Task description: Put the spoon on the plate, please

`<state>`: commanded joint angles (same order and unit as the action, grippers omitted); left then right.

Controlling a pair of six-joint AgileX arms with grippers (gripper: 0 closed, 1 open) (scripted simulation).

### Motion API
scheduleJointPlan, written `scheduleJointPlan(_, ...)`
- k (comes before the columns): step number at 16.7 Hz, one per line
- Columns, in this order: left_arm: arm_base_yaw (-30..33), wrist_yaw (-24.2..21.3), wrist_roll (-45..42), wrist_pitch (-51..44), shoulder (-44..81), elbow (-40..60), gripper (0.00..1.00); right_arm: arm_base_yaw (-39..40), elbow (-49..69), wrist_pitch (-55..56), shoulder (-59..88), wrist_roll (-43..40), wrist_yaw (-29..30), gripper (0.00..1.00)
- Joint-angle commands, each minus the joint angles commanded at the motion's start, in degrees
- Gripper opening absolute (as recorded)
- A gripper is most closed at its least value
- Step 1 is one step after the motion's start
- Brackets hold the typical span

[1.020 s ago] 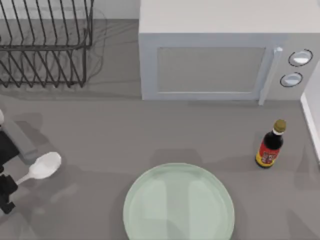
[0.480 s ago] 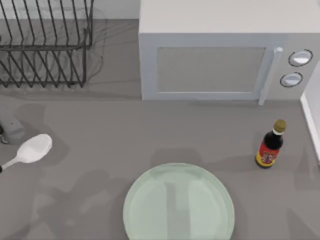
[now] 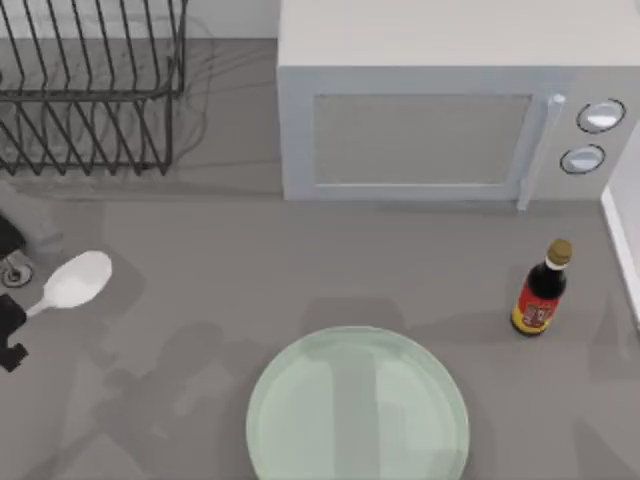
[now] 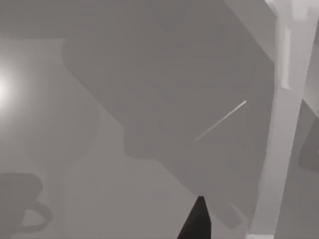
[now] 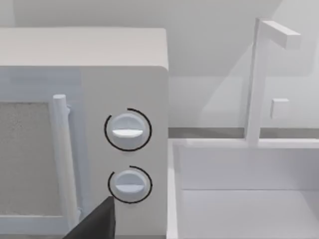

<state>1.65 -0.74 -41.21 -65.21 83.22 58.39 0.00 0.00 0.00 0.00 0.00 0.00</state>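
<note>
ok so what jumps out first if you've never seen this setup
The large round pale mint-green glassy plate sits at the table's front centre, nothing on it. The white glossy spoon is far off at the left edge, its handle toward the left hand. A big white microwave fills the back, a dark sauce bottle standing at the right.

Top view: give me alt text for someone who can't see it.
The left gripper at the table's left edge holds the white spoon by its handle, well left of the mint-green plate. Behind stand a wire rack and microwave; a sauce bottle is at right.
</note>
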Motion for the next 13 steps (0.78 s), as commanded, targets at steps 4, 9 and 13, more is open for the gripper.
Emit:
scheduleJointPlan(4,6.06,0.28,17.62,-1.25,5.23,4.78,0.0,0.0,0.0,0.0,0.0,0.0,0.0,1.0)
scheduleJointPlan(9,16.32,0.43,51.43,-3.11,13.41,10.63,0.0,0.0,0.0,0.0,0.0,0.0,0.0,1.0)
scheduleJointPlan(13,25.58,0.21,84.56,-4.31,20.11,14.6,0.0,0.0,0.0,0.0,0.0,0.0,0.0,1.0)
